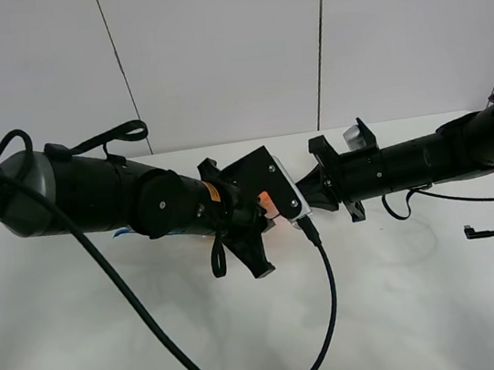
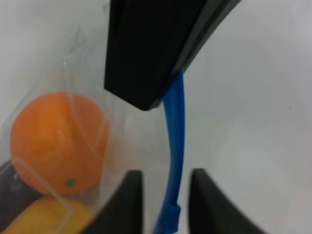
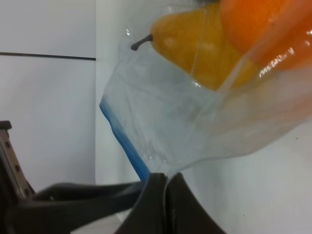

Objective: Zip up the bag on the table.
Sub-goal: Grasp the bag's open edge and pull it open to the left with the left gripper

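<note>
The bag (image 2: 122,141) lies on the white table (image 1: 412,309) under the spot where the two arms meet. From the high camera only a sliver of orange shows between the wrists. Everything else is best placed against its blue zip strip (image 2: 175,126).

The left gripper (image 2: 165,174) straddles the strip. Its two dark fingertips (image 2: 127,202) stand on either side of the strip, parted only a little. A slim gap of white table shows on each side, so the left jaws hold nothing and touch nothing that can be seen. A small blue tab on the strip sits low in that gap. Farther along the strip, a black block (image 2: 146,48) covers it and the strip vanishes beneath it.

The right gripper (image 3: 165,178) has its jaws pressed fully together on the bag's clear plastic just beside the strip's end. It pinches a corner of the film, and the strip runs up and away from the pinch.

On the side of the strip away from the bare table, the fruit fills the bag. A round orange (image 2: 56,139) lies nearest the strip. A yellow pear (image 3: 195,44) with a dark stem is pressed against the orange, farther from the strip.
</note>
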`<state>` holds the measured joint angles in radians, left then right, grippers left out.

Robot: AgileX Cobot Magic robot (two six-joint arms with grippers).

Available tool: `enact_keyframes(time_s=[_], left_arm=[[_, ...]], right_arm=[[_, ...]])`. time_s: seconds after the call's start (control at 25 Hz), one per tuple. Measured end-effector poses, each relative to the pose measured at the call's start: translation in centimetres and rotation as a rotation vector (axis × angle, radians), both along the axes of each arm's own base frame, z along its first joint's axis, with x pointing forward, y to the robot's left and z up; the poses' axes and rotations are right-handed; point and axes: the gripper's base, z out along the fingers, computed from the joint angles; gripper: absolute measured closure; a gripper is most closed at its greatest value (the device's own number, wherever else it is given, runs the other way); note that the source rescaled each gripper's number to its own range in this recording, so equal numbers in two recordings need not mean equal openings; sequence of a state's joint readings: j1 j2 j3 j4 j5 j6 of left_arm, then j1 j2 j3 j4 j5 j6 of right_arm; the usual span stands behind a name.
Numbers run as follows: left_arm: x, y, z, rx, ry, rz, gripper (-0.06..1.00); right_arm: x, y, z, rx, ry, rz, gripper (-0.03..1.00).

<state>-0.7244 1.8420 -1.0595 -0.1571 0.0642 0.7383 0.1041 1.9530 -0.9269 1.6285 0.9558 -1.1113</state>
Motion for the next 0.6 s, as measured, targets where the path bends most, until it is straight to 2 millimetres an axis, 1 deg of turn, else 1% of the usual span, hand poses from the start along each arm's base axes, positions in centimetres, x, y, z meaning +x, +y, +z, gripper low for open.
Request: enact_keyframes(time_s=[0.08,0.16,0.44,0.6], left_arm=[[0.00,0.00,0.00,0.007,-0.007,-0.009,0.91],[0.00,0.00,0.00,0.014,-0.013,-0.018,0.94],[0.00,0.00,0.00,0.026,-0.023,-0.033,0.94],[0.23,0.41,-0.10,0.051,-0.025,-0.043,0.94]], right_arm=[[0.01,0.00,0.00,0.001,0.000,-0.001,0.97],[0.01,0.00,0.01,0.001,-0.001,-0.001,0.97],[0.02,0.00,0.02,0.002,0.000,-0.003,0.97],[0.02,0.00,0.02,0.002,0.000,-0.003,0.97]])
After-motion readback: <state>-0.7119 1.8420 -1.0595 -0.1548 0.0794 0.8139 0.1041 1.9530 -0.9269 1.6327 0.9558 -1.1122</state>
